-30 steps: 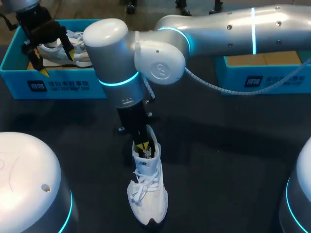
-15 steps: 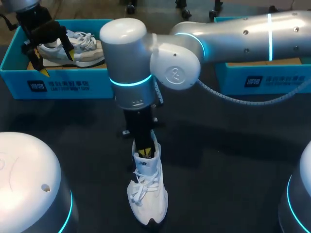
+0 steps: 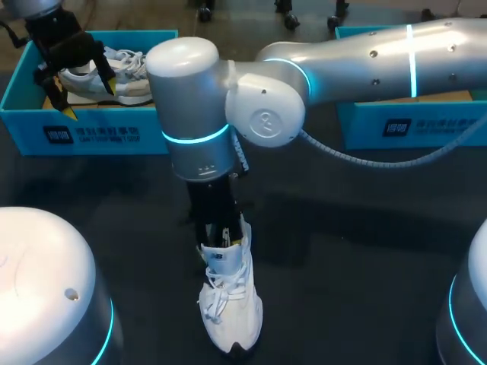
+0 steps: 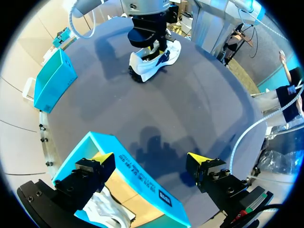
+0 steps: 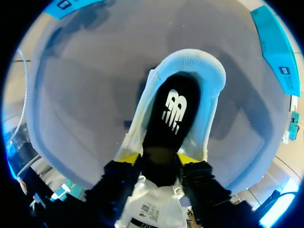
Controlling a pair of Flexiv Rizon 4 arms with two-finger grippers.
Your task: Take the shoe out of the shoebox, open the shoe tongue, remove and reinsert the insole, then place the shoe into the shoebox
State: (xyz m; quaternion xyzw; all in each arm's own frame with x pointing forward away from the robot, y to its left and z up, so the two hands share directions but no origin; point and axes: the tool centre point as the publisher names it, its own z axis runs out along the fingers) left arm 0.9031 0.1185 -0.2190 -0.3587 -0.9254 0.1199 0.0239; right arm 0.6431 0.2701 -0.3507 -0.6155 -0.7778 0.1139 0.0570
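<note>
A white shoe [image 3: 228,300] lies on the dark table, toe toward the front edge. My right gripper [image 3: 220,233] points straight down into its opening. In the right wrist view its yellow tips stand apart inside the shoe [image 5: 199,71], above the dark insole [image 5: 172,111] with a white logo; the gripper [image 5: 158,159] is open and the labelled tongue [image 5: 149,209] lies under its fingers. My left gripper [image 3: 86,97] hangs open over the left blue shoebox [image 3: 91,135], which holds a second white shoe [image 3: 114,76]. Its own view shows the left gripper [image 4: 151,159] open above that shoebox [image 4: 142,178].
A second blue box [image 3: 411,114] stands at the back right, partly behind my right arm. White robot bases [image 3: 46,289] rise at the front left and front right corners. From the left wrist the shoe [image 4: 154,59] lies far across the table.
My right gripper's fingers have spread apart inside the shoe. The right arm swung a little right, then back left, and the shoe's tongue shifted slightly left. The left arm kept still.
</note>
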